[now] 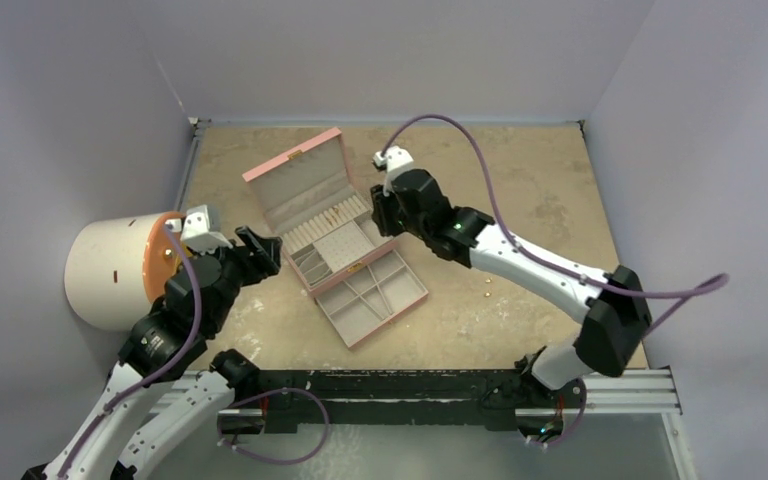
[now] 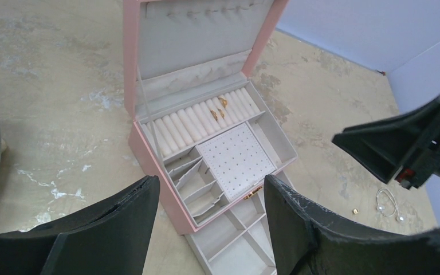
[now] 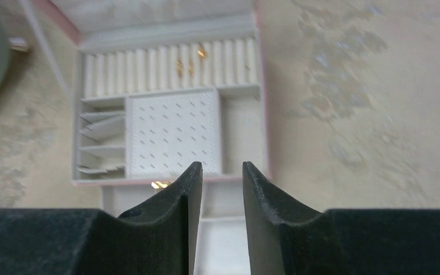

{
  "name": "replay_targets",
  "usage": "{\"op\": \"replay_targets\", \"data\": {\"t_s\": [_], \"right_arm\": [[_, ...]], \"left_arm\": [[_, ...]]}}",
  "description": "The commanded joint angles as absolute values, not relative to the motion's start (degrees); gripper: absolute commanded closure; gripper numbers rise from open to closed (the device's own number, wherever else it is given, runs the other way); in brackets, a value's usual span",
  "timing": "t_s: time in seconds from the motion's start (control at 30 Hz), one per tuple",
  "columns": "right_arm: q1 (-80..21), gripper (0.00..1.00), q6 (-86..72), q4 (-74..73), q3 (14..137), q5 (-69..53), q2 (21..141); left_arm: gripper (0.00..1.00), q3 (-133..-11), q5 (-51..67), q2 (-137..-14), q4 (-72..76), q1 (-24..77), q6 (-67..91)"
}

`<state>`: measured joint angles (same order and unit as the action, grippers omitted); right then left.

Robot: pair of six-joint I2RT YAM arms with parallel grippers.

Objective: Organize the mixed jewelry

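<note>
The pink jewelry box stands open in the middle of the table, its lower drawer pulled out. Gold rings sit in the ring rolls, also seen in the right wrist view. A small gold piece and a thin wire piece with pearl ends lie on the table right of the box; a gold speck shows from above. My left gripper is open and empty at the box's left front. My right gripper hovers over the box's right side, jaws slightly apart with nothing between them.
A white and orange cylinder lies on its side at the far left, close to my left arm. Grey walls enclose the table on three sides. A black rail runs along the near edge.
</note>
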<state>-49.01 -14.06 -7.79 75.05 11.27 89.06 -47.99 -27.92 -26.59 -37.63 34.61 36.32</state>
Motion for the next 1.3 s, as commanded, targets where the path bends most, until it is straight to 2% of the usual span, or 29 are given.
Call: {"op": "replay_targets", "data": {"t_s": [0.0,0.3,0.6,1.03,1.27], "right_arm": [[-46.42,0.64,-17.74,-12.73,67.58,16.52,80.63],[-43.43,0.62,-30.17,-24.51,53.54,24.44,66.5],[-37.33,0.65,-42.91,-32.1,41.95,25.26,59.52],[-34.45,0.74,-52.76,-30.72,36.34,26.91,66.0],[-32.48,0.74,-53.61,-28.79,36.05,28.37,68.58]], "left_arm": [[0.33,-48.25,-25.99,-28.72,-34.59,34.37,34.48],[0.33,-48.99,-23.18,-34.27,-29.57,34.36,33.61],[0.33,-50.08,-22.48,-39.18,-26.69,34.37,31.22],[0.33,-48.93,-22.68,-39.3,-26.72,34.28,30.99],[0.33,-48.83,-22.68,-38.89,-26.81,34.28,31.0]]}}
